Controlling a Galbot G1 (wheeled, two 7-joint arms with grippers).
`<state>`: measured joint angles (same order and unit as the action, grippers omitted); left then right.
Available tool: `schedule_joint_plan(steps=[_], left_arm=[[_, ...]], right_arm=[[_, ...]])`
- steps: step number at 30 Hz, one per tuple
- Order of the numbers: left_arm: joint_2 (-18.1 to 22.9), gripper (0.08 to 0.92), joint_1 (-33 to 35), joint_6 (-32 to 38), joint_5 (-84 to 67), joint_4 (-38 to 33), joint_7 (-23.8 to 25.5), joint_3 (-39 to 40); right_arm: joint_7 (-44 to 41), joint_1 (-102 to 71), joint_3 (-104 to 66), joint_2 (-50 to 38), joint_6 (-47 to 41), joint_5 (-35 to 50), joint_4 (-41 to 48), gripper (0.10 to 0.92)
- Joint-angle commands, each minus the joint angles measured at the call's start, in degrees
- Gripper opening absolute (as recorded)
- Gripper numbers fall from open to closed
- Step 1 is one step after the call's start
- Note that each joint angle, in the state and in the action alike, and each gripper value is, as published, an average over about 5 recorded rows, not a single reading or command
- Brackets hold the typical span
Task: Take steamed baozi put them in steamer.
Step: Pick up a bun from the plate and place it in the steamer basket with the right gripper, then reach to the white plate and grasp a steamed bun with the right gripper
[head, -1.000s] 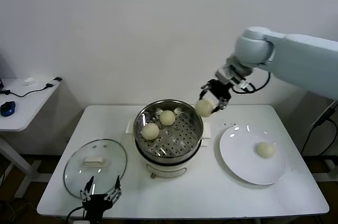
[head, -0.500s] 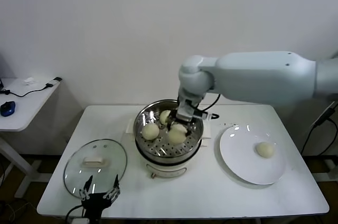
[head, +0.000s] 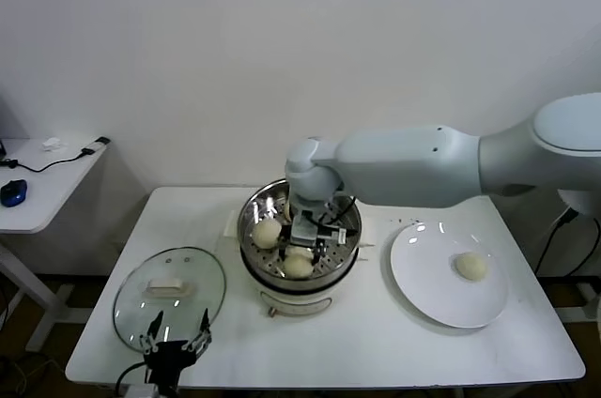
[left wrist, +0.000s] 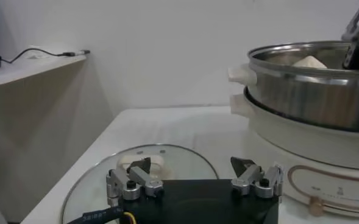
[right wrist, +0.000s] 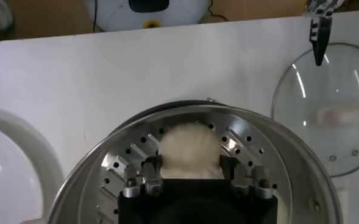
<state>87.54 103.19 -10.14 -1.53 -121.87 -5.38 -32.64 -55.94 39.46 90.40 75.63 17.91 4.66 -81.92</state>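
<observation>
Since the earlier frame the right gripper (head: pixel 302 246) has carried a cream-white bun (right wrist: pixel 189 151) down onto the shiny steel steamer's (head: pixel 254 212) perforated tray at frame centre; its fingers bracket the bun, loosening, so lifting straight up clears it.

The left gripper (head: pixel 176 339) waits spread at lower left.

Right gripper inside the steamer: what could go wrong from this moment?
1. The right gripper has its fingers on both sides of a baozi on the tray of the steamer; if the bun sticks to a finger, lifting may pull it out.
2. Another baozi lies close by, so a sideways retreat may knock it.
</observation>
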Motion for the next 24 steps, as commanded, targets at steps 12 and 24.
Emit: schedule_joint_plan(steps=[12, 24], left_arm=[[-0.07, 0.823, 0.64, 0.02, -0.08, -0.89, -0.03, 0.16], [-0.89, 0.823, 1.67, 0.71, 0.13, -1.55, -0.23, -0.11]], right_arm=[[-2.74, 9.7, -2.4, -7.81, 5.0, 10.65, 0.15, 0.823], [-12.74, 24.86, 14.03, -36.35, -1.98, 19.97, 3.19, 0.823]])
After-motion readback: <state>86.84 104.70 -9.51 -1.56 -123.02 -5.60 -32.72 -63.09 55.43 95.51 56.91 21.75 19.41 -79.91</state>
